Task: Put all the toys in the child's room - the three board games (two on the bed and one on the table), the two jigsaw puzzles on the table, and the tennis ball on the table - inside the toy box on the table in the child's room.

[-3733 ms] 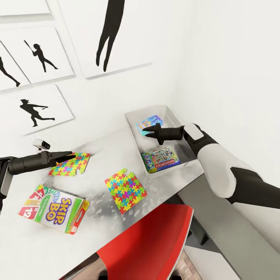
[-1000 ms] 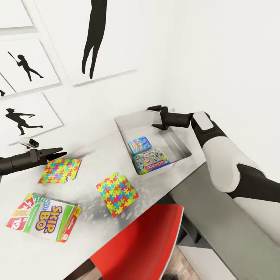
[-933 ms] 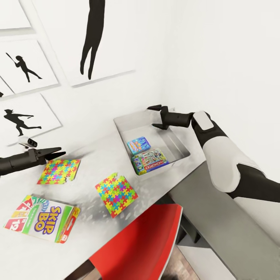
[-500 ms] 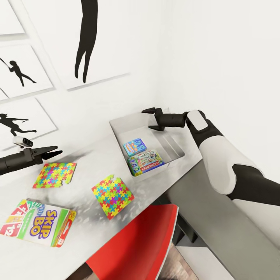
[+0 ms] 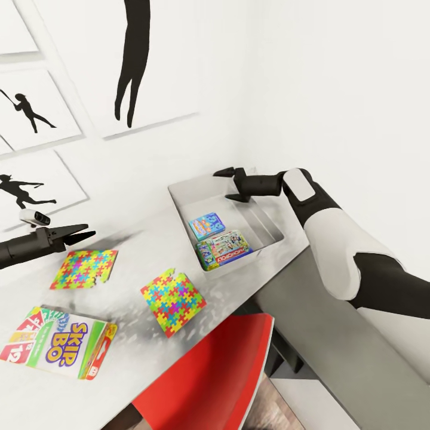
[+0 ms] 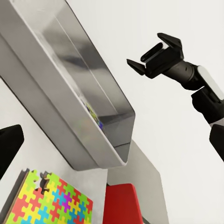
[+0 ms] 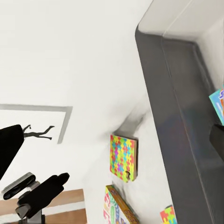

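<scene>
The toy box point(image 5: 179, 197) sits at the far right of the surface point(image 5: 137, 358), already holding two board games point(image 5: 206, 226), the larger point(image 5: 227, 249) at 5 o'clock of the smaller. Above the box's far end the right pincer point(image 5: 228, 185) hangs with jaws spread and nothing between them, so a drop-off looks finished. Two jigsaw puzzles remain out, one point(image 5: 173, 300) at 8 o'clock of the box, another point(image 5: 83, 269) farther toward 9, just under the left pincer point(image 5: 80, 233), whose jaws are spread wide and empty. The third game point(image 5: 58, 349) lies nearest. Next probably means pinching a thin puzzle sheet. The left wrist view shows the box's sloping outer wall point(image 6: 70, 116) and the spread right pincer point(image 6: 154, 58).
</scene>
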Available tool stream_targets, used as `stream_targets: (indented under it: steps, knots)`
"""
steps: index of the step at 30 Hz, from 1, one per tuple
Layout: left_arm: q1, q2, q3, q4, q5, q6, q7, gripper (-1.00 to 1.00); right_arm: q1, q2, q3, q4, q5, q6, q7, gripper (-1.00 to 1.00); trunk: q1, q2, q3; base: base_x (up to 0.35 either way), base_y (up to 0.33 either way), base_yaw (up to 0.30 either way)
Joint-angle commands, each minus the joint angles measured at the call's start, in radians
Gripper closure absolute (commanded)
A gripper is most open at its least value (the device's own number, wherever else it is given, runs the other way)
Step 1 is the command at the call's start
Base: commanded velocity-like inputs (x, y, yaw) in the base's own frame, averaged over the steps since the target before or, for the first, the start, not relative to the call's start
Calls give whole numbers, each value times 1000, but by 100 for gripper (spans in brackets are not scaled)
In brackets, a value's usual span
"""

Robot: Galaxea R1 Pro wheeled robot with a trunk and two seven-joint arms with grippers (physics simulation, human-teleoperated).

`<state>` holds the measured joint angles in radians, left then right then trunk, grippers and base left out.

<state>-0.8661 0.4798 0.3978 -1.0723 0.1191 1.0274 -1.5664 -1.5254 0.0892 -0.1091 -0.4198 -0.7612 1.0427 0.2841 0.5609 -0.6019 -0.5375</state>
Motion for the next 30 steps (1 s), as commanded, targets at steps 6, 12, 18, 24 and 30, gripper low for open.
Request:
stream_targets:
  steps: [6,12,18,24,30]
  knots:
    - [-1,3,1,0,-1,11,-4,-100,-1,4,-6,-46,11,4,26,-100,0,-1,2,0,0,0]
    - [0,11,0,0,-1,11,-4,-100,0,6,-5,-83,11,4,28,-100,0,-1,9,-17,0,0]
    - [0,13,0,0,-1,11,-4,-100,1,5,-3,-89,11,4,29,-100,0,-1,10,-68,0,0]
    - [0,13,-1,0,-1,10,-4,-100,1,5,-4,-91,11,4,29,-100,0,-1,10,-72,0,0]
    - [1,13,-1,0,-1,11,-4,-100,1,5,-4,-91,11,4,30,-100,0,-1,10,-72,0,0]
